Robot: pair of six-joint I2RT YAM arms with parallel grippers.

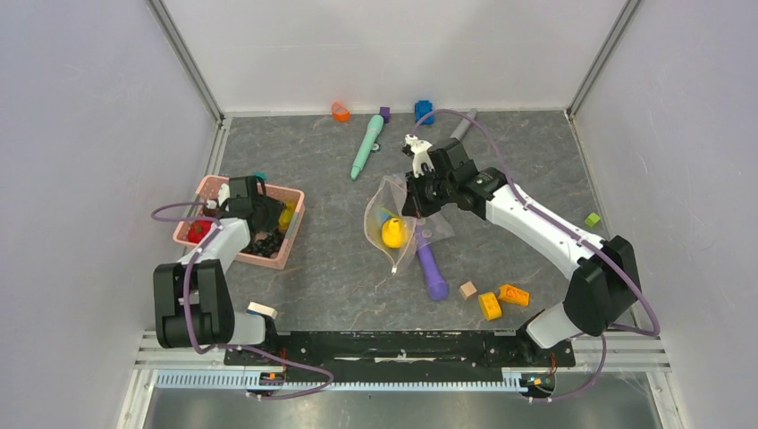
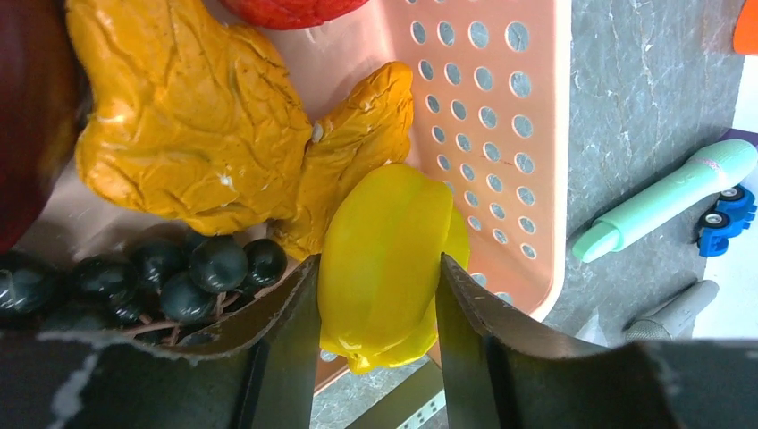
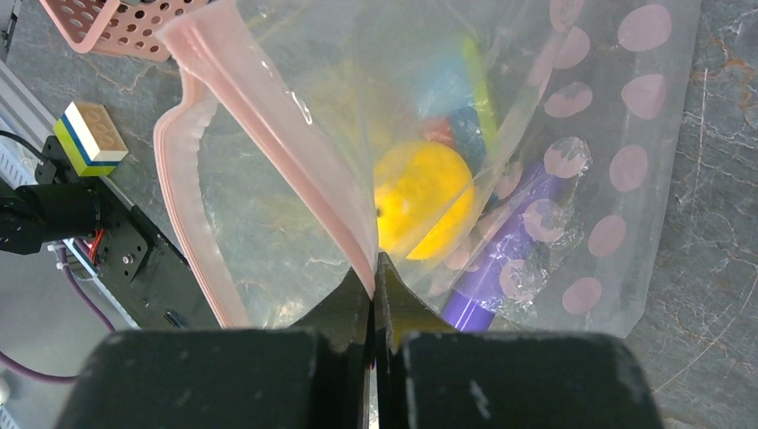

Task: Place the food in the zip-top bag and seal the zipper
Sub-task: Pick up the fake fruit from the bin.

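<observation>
Grey marbled table [image 1: 340, 277] carries both containers. We see the pink basket [image 2: 527, 134] holding dark grapes [image 2: 192, 268], an orange knobbly piece [image 2: 188, 116] and a yellow star fruit [image 2: 384, 241] — the left gripper [image 2: 379, 268] pinches that fruit from both sides. Well apart, the right gripper [image 3: 374, 268], fingers pressed together, nips the zipper [image 3: 268, 121] of the zip-top bag [image 3: 617, 179], which holds a round yellow fruit [image 3: 420, 197].

a lab's robot test booth: plain white walls [image 1: 89, 134] on metal posts [image 1: 189, 63] close in on three sides of the two arms [image 1: 536, 223], a grey mat [image 1: 340, 268] lies beneath them, bare cables [image 1: 186, 304] trail by their bases.
</observation>
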